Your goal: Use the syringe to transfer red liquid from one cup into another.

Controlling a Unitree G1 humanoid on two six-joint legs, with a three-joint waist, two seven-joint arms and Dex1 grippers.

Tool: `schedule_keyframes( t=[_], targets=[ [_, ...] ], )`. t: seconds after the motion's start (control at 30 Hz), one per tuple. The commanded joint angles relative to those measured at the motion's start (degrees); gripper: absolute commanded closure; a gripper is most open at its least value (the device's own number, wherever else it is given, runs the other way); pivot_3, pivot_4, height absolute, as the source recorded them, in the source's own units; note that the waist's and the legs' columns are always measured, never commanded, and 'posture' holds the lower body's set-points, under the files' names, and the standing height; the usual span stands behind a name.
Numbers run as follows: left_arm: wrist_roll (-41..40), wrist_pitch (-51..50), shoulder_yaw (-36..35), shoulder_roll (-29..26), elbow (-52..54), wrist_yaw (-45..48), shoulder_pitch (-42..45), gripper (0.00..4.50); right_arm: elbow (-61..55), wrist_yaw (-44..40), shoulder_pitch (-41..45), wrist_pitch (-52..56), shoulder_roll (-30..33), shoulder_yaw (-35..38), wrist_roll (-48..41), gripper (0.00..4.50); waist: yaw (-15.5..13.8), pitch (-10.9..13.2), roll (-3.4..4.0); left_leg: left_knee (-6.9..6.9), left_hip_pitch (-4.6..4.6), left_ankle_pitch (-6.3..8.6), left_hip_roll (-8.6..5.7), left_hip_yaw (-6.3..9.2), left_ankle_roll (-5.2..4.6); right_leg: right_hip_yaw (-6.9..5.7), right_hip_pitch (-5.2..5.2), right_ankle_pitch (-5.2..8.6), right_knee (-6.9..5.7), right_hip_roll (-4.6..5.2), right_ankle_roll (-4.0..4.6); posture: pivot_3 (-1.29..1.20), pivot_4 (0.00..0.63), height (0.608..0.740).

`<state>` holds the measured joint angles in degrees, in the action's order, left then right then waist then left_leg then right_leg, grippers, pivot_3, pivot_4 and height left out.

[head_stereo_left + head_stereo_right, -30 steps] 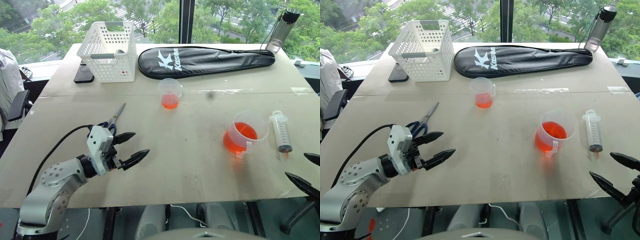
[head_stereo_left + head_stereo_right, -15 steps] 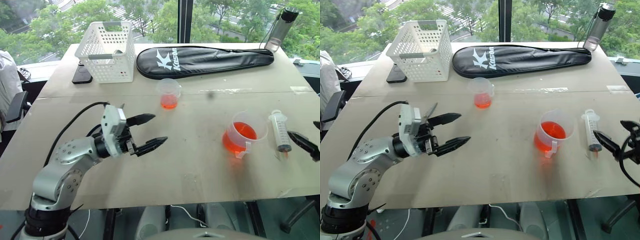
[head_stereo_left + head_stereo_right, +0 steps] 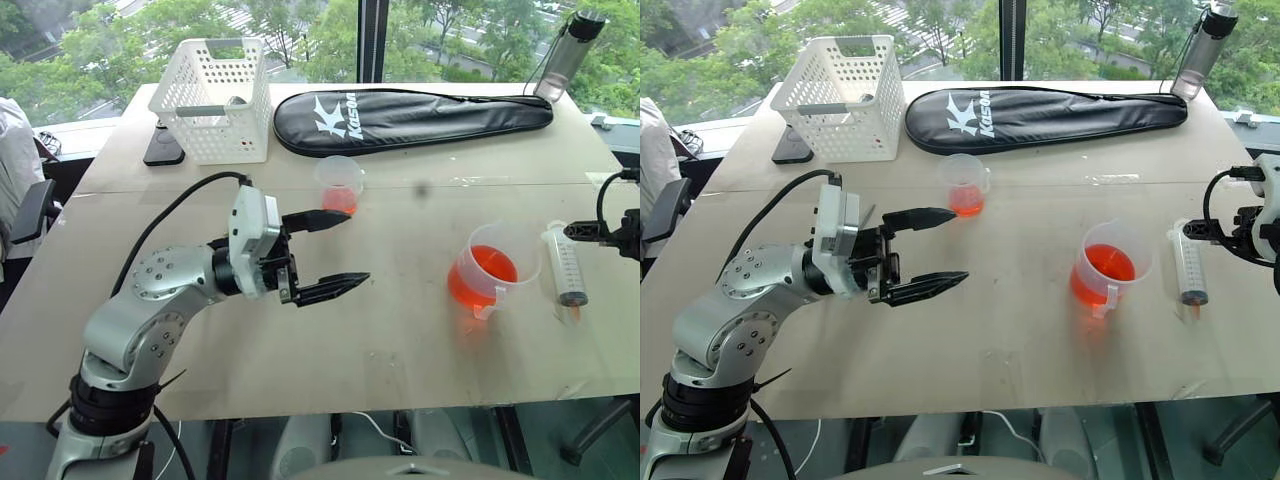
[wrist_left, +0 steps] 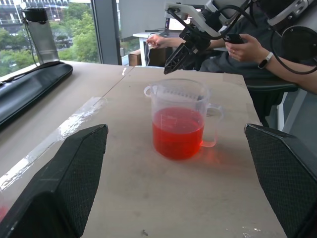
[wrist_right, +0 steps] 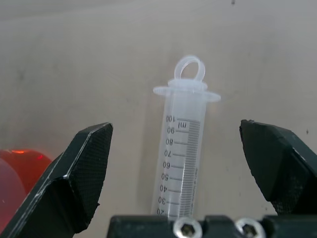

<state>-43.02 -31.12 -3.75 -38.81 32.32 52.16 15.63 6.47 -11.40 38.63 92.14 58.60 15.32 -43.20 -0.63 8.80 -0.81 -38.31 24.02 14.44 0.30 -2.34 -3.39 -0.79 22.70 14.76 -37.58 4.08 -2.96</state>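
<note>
While the syringe (image 5: pixel 181 148) is lying flat beside the beaker (image 3: pixel 491 270), the right gripper (image 5: pixel 178 163) is hovering wide open; straddling the barrel squarely should prevent rolling.

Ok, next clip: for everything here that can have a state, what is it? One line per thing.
syringe: lying flat on the table, not gripped
beaker: upright, part full of red liquid
small cup: upright, a little red liquid at the bottom
left gripper: open, empty, above the table
right gripper: open, empty, above the syringe
basket: upright
racket bag: lying flat
bottle: upright, lid on
</note>
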Motion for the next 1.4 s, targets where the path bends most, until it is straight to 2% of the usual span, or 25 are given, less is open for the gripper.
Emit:
schedule_keyframes(
  t=[0.03,0.23,0.67,0.7,0.73,0.87,0.9,1.03,1.13,1.2,1.27,1.33,1.4],
  targets=[
    [-1.2,0.1,0.0,0.5,3.3,-0.9,-0.6,0.0,9.4,-2.8,6.5,0.4,2.2,-7.4,2.5,0.05,0.2,0.0,-0.01,-0.01,-0.03,0.01,0.0,-0.07,-0.01,0.02,0.0,0.0,0.0,-0.01,0.01,0.0,0.15,0.724],
    [-1.4,0.0,-0.1,0.5,4.0,-1.7,-1.4,0.0,19.7,-9.7,12.9,-2.4,0.7,-17.1,8.6,0.05,0.2,0.0,0.0,0.0,-0.08,0.02,0.02,-0.14,-0.03,0.03,0.0,0.0,-0.03,-0.04,0.0,0.0,0.15,0.724],
    [-1.7,0.1,-1.5,0.1,5.4,-3.2,-2.7,0.0,37.2,-23.8,19.3,-15.4,-4.6,-29.1,22.5,0.05,0.0,0.0,0.02,-0.01,-0.08,0.04,0.02,-0.22,-0.05,0.0,0.02,-0.01,-0.03,-0.03,-0.01,0.0,0.15,0.724],
    [-1.8,0.1,-1.6,0.1,5.6,-3.3,-2.8,0.0,37.7,-25.7,19.2,-15.6,-4.8,-29.9,23.0,0.54,0.0,0.0,0.03,0.0,-0.08,0.03,0.02,-0.21,-0.05,0.01,0.02,-0.01,-0.04,-0.03,-0.01,0.0,0.15,0.724],
    [-1.9,0.0,-1.7,0.0,5.8,-3.6,-3.0,0.0,38.3,-26.9,19.1,-15.8,-5.0,-30.5,23.7,0.82,0.0,0.0,0.03,0.0,-0.08,0.03,0.02,-0.22,-0.05,0.0,0.03,-0.01,-0.03,-0.03,-0.01,0.0,0.15,0.724],
    [-2.2,0.0,-2.1,-0.2,6.4,-4.3,-3.6,0.0,39.2,-30.1,18.6,-16.4,-4.8,-31.3,26.3,2.73,0.0,0.0,0.03,0.0,-0.08,0.03,0.03,-0.21,-0.05,0.0,0.03,-0.01,-0.04,-0.03,-0.01,0.0,0.15,0.724],
    [-2.2,0.1,-2.0,-0.2,6.5,-4.5,-3.8,0.0,39.0,-30.9,18.3,-16.2,-4.6,-31.4,26.7,2.98,0.0,0.0,0.03,0.0,-0.09,0.04,0.03,-0.21,-0.05,0.0,0.03,-0.01,-0.04,-0.03,-0.01,0.0,0.15,0.724],
    [-2.0,0.3,-1.7,0.1,6.3,-4.8,-3.7,0.0,37.0,-33.2,17.1,-14.9,-3.9,-31.3,27.7,2.99,0.0,0.0,0.03,0.0,-0.09,0.03,0.03,-0.2,-0.04,0.01,0.03,-0.01,-0.05,-0.01,0.0,0.0,0.15,0.724],
    [-1.4,0.6,-1.2,0.3,5.9,-5.0,-3.3,0.0,34.4,-33.2,16.0,-13.5,-2.4,-27.2,26.9,2.99,-0.1,0.0,0.03,0.0,-0.09,0.03,0.03,-0.18,-0.04,0.01,0.03,-0.01,-0.05,0.0,0.0,0.0,0.15,0.724],
    [-0.3,1.2,-0.7,0.2,5.4,-4.9,-3.2,0.0,31.7,-32.0,15.3,-11.7,-1.2,-20.0,24.6,2.99,-0.1,0.1,0.06,0.0,-0.09,0.03,0.03,-0.19,-0.04,0.02,0.03,-0.01,-0.05,0.02,0.0,0.0,0.15,0.724],
    [0.0,1.2,-0.5,0.8,5.0,-5.6,-2.9,0.0,23.0,-31.1,11.2,-11.4,0.4,-12.0,22.4,2.99,-0.3,0.1,0.16,0.0,-0.07,0.03,0.03,-0.21,-0.04,0.01,0.03,-0.01,-0.04,0.02,0.0,0.0,0.15,0.724],
    [0.4,1.3,-0.2,1.8,4.4,-6.7,-2.2,0.0,12.8,-28.9,7.8,-8.3,-1.1,1.8,19.6,2.99,-0.3,0.2,0.22,0.01,-0.04,0.04,0.02,-0.15,-0.04,0.0,0.02,-0.01,-0.03,0.03,-0.01,0.0,0.15,0.724],
    [1.8,2.1,0.4,2.3,3.4,-6.8,-1.3,0.0,-1.5,-26.2,3.2,-9.2,-6.4,16.7,16.9,2.99,-0.2,0.2,0.23,0.01,-0.02,0.04,0.03,-0.14,-0.04,0.01,0.03,-0.01,-0.05,0.02,-0.02,0.0,0.15,0.724]
  ],
)
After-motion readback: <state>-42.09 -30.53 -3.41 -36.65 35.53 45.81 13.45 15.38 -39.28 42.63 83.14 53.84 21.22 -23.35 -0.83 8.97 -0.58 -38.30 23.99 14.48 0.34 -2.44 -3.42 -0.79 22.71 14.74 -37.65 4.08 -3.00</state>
